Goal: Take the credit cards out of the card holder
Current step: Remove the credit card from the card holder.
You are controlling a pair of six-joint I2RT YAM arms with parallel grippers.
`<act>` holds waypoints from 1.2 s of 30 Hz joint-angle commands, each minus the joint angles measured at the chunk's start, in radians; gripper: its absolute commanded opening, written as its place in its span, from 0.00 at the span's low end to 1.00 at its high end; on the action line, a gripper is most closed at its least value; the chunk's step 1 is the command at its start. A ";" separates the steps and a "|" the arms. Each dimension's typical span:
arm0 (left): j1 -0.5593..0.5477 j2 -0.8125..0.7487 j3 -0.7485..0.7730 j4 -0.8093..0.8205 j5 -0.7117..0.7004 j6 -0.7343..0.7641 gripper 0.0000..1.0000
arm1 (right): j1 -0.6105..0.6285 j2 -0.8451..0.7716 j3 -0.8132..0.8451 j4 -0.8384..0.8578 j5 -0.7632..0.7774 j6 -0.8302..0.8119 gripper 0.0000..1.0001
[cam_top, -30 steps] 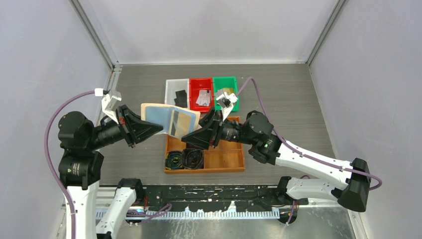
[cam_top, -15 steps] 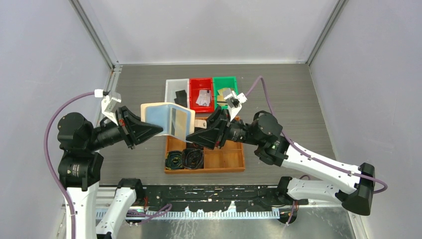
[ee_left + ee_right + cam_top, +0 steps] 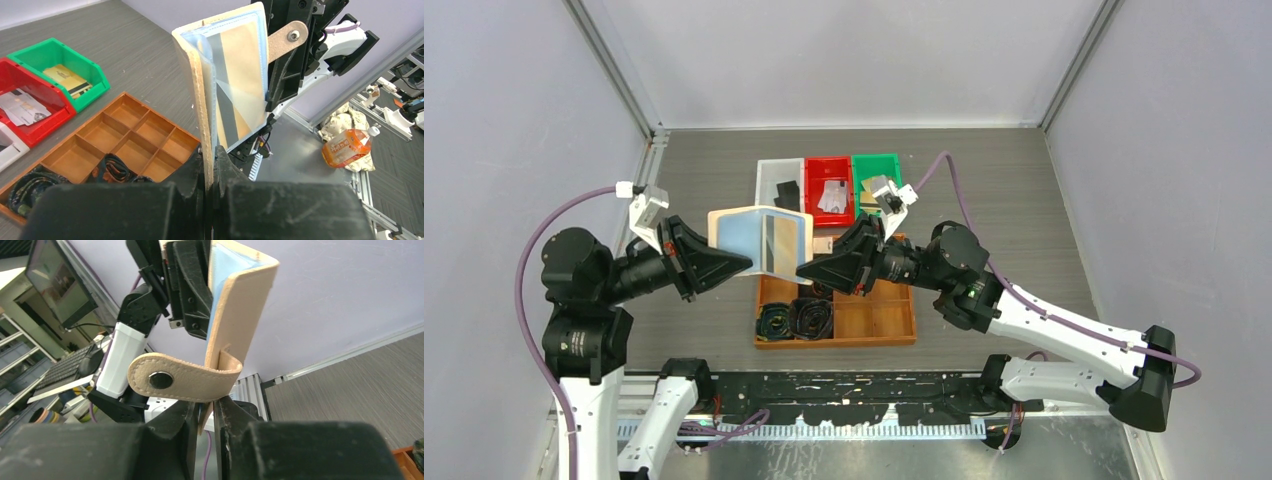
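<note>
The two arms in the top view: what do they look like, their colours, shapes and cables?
The left arm and right arm have white links and round black joints. The left gripper and right gripper are black wedges tapering to two fingers. A purple cable runs to each wrist, beside a small white camera mount.

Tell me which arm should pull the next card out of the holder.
Right, probably: the left gripper is clamped on the card holder as anchor, while the right gripper sits at its strap-side cover.
</note>
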 commanded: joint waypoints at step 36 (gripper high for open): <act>0.002 -0.023 -0.020 0.053 0.034 -0.004 0.00 | 0.053 0.071 0.164 -0.150 0.215 -0.028 0.42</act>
